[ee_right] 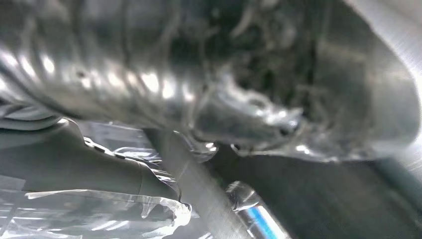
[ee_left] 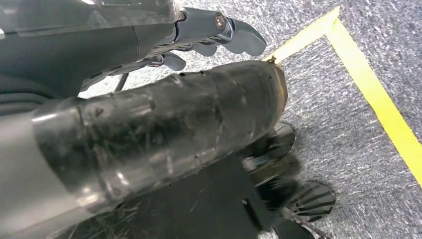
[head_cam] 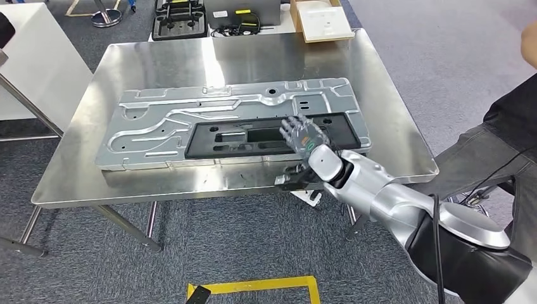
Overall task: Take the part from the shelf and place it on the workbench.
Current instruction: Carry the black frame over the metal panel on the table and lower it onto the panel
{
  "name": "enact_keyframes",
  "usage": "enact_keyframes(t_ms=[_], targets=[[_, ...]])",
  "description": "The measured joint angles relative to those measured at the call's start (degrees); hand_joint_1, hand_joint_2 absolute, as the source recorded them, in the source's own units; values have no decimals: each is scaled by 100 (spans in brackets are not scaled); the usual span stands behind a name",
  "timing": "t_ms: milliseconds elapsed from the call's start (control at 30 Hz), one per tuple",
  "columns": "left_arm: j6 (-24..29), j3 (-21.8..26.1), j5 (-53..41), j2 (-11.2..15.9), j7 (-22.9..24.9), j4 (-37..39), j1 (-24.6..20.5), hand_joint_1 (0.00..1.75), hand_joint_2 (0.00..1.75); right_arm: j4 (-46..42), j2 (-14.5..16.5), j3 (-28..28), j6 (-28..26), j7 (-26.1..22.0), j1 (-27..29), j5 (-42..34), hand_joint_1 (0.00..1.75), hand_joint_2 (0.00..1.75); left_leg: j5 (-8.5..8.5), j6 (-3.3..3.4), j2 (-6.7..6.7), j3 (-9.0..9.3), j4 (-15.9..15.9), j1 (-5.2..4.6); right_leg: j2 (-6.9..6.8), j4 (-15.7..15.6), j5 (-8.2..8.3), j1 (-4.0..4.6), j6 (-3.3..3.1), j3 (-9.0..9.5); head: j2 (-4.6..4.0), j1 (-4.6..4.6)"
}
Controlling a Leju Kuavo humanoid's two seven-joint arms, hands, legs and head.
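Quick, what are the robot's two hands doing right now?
Left hand: holds nothing, fingers loosely curled.
Right hand: open over the black part.

Yellow floor tape (head_cam: 253,286), cardboard box (head_cam: 322,20)

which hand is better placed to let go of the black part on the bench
The right hand: it reaches over the workbench, on the black part lying on the metal panel. The left hand hangs over the floor.
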Motion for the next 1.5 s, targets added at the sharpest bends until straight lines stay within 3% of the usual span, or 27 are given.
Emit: enact_keyframes(t_ms=[33,133,200,300,333,367,400,467,533,600,700,767,833,867,900,933,1033,1100,1167,1233,1333,1367,1400,1433,1500], targets=[[-2,-6,4,0,-4,0,-7,0,0,-2,-17,-21,3,39,-61,19,0,0,35,20,-4,82,-194,-12,9,-9,15,3,42,-16,0,3],[-6,-38,23,-2,-8,0,-7,0,0,-31,-89,-97,66,116,-163,64,0,0,49,122,-12,99,-309,-35,14,-56,50,0,171,-33,0,9],[-8,-44,35,-6,-11,0,-3,0,0,-84,-146,-149,117,164,-192,81,0,0,92,206,-8,119,-369,-27,4,102,-81,4,203,-111,0,15],[-20,-44,40,-10,-19,0,-8,0,0,-165,-185,-201,150,220,-237,86,0,0,105,288,2,124,-388,-53,-3,1087,-592,53,172,-570,0,20],[-25,-44,42,-10,-20,0,-5,0,0,-178,-196,-213,158,238,-241,86,0,0,102,306,2,124,-383,-70,-3,1424,-697,68,162,-735,0,20],[-29,-44,45,-11,-22,0,0,0,0,-200,-218,-228,160,266,-242,86,0,0,95,318,-1,126,-375,-86,-3,1596,-694,79,147,-827,0,20],[-33,-44,51,-11,-24,0,3,0,0,-245,-253,-253,147,313,-243,84,0,0,84,327,-8,127,-359,-100,-3,1536,-576,89,127,-810,0,19],[-46,-44,78,-13,-44,0,7,0,0,-423,-357,-353,9,490,-261,64,0,0,45,325,-27,127,-304,-115,-4,848,-155,109,74,-499,0,19],[-72,-44,115,-17,-70,0,9,0,0,-714,-507,-528,-361,723,-294,61,0,0,-5,292,-40,87,-223,-144,1,224,35,135,32,-206,0,16],[-93,-44,132,-20,-80,0,21,0,0,-1023,-650,-699,-804,873,-303,103,0,0,-22,258,-42,49,-186,-163,16,86,10,154,1,-143,0,12],[-104,-44,132,-19,-69,0,44,0,0,-1518,-776,-917,-1390,941,-207,157,0,0,-87,207,-40,37,-124,-165,28,60,32,117,-56,-121,0,6],[-114,-44,145,-19,-59,0,47,0,0,-1927,-770,-1104,-1840,941,-68,139,0,0,-362,124,-35,-132,306,-142,32,36,40,81,-87,-93,0,-29],[-127,-44,166,-19,-57,0,46,0,0,-2305,-708,-1255,-2160,909,124,137,0,0,-706,47,-32,-457,1035,-100,36,34,40,77,-101,-87,0,-54],[-131,-44,174,-19,-56,0,49,0,0,-2467,-680,-1309,-2242,894,232,151,0,0,-784,29,-32,-584,1289,-86,35,38,42,77,-104,-87,0,-55],[-132,-44,178,-19,-57,0,54,0,0,-2602,-655,-1356,-2285,882,326,168,0,0,-758,24,-32,-616,1341,-79,30,43,44,79,-106,-89,0,-55],[-132,-44,182,-20,-59,0,58,0,0,-2727,-621,-1400,-2331,868,403,189,0,0,-628,35,-33,-530,1163,-78,25,48,47,82,-107,-92,0,-56],[-115,-44,204,-18,-79,0,55,0,0,-3065,-499,-1554,-2557,773,566,273,0,0,-145,129,-36,44,51,-99,16,51,61,99,-84,-93,0,-53],[-101,-44,226,-17,-96,0,51,0,0,-3246,-398,-1616,-2714,688,698,304,0,0,-67,174,-36,198,-258,-130,14,38,91,104,-33,-102,0,-51],[-94,-44,237,-20,-105,0,58,0,0,-3401,-284,-1637,-2800,642,868,288,0,0,1,215,-29,192,-308,-133,13,8,125,113,38,-104,0,-51],[-91,-44,238,-26,-106,0,59,0,0,-3532,-208,-1671,-2847,625,1002,240,0,0,115,279,-12,180,-420,-110,6,92,-11,127,86,-152,0,-33],[-89,-44,238,-32,-105,0,60,0,0,-3667,-132,-1718,-2987,548,1117,77,0,0,263,366,1,72,-489,-111,-3,925,-696,129,93,-407,0,-2],[-89,-44,240,-33,-105,0,66,0,0,-3705,-106,-1728,-3066,507,1190,-9,0,0,298,376,0,19,-477,-115,-3,1236,-871,125,99,-471,0,-1],[-89,-44,245,-33,-104,0,73,0,0,-3741,-78,-1737,-3162,463,1288,-110,0,0,328,375,-1,-37,-459,-115,-4,1406,-942,120,107,-465,0,4],[-87,-44,256,-33,-104,0,78,0,0,-3774,-48,-1750,-3279,415,1393,-228,0,0,355,368,-4,-95,-434,-115,-4,1373,-906,112,112,-369,0,9],[-82,-44,287,-34,-104,0,81,0,0,-3847,30,-1788,-3586,284,1590,-532,0,0,401,337,-8,-219,-354,-111,-7,750,-686,97,108,87,0,20]])
